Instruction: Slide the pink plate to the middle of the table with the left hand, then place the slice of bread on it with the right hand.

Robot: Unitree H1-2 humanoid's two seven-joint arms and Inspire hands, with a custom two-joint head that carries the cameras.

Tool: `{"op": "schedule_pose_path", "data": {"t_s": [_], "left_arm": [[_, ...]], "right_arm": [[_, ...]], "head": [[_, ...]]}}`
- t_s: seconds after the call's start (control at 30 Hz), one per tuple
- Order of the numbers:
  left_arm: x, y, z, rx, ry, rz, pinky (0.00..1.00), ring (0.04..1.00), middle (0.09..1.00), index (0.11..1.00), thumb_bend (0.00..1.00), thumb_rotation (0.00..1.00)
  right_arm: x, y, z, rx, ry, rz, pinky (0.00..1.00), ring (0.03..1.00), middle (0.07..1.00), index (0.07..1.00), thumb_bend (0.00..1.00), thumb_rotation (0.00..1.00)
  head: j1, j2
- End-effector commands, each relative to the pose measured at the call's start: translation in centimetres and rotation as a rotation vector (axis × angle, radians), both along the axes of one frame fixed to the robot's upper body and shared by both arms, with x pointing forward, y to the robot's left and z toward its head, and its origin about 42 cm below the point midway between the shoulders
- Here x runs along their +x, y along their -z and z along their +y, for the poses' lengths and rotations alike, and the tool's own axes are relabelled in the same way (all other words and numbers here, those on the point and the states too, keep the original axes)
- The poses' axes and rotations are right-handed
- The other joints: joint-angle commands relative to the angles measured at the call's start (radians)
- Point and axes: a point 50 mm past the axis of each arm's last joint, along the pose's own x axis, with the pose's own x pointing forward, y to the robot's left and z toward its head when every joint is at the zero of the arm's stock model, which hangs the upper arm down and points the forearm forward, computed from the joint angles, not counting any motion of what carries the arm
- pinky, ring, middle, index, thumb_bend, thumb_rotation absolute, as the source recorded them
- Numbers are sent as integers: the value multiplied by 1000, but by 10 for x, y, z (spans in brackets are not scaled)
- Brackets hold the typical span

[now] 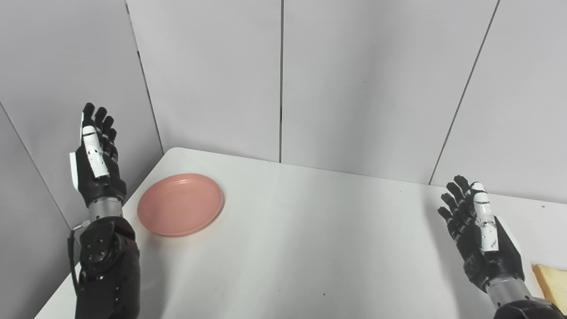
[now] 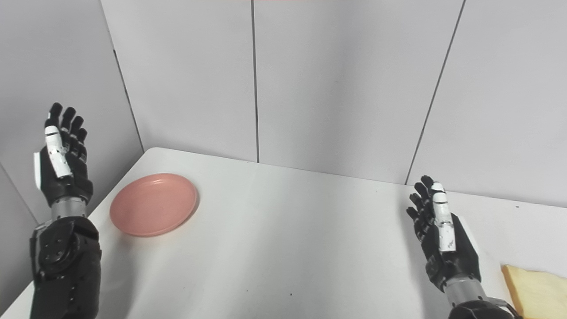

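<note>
Nearest on the right, the slice of bread [image 2: 536, 287] lies flat at the near right edge of the white table [image 2: 288, 239], partly cut off by the picture's border. Just to its left, the right hand [image 2: 445, 239] is raised over the table, fingers spread and pointing up and away, released and holding nothing, not touching the bread. On the near left, the left hand [image 1: 95, 159] is lifted upright beside the table's left edge, fingers straight and apart, also holding nothing. Further in, the pink plate [image 1: 180, 204] sits flat near the far left corner of the table, just right of the left hand and apart from it, well away from the bread. Grey wall panels [image 1: 354, 79] stand behind.
</note>
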Motion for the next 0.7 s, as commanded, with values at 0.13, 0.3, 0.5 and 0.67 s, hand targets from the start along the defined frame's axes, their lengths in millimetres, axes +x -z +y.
{"op": "schedule_pose_path", "data": {"t_s": [0.13,0.3,0.5,0.67], "left_arm": [[3,-10,15,20,-18,-27,1000,952,945,931,368,1000],[8,0,20,-5,-17,-2,1000,951,942,927,364,1000],[12,9,24,-47,-12,25,981,952,932,920,357,1000],[16,17,27,-70,-1,49,987,968,955,939,358,1000]], "right_arm": [[0,-22,3,-3,-13,-79,1000,1000,1000,1000,99,1000],[-1,-23,4,-2,-14,-83,1000,1000,1000,1000,93,1000],[-1,-24,5,1,-8,-83,1000,1000,1000,1000,87,1000],[0,-25,3,1,-16,-85,1000,1000,1000,1000,81,1000]], "head": [[0,0],[0,0],[0,0],[3,7]]}}
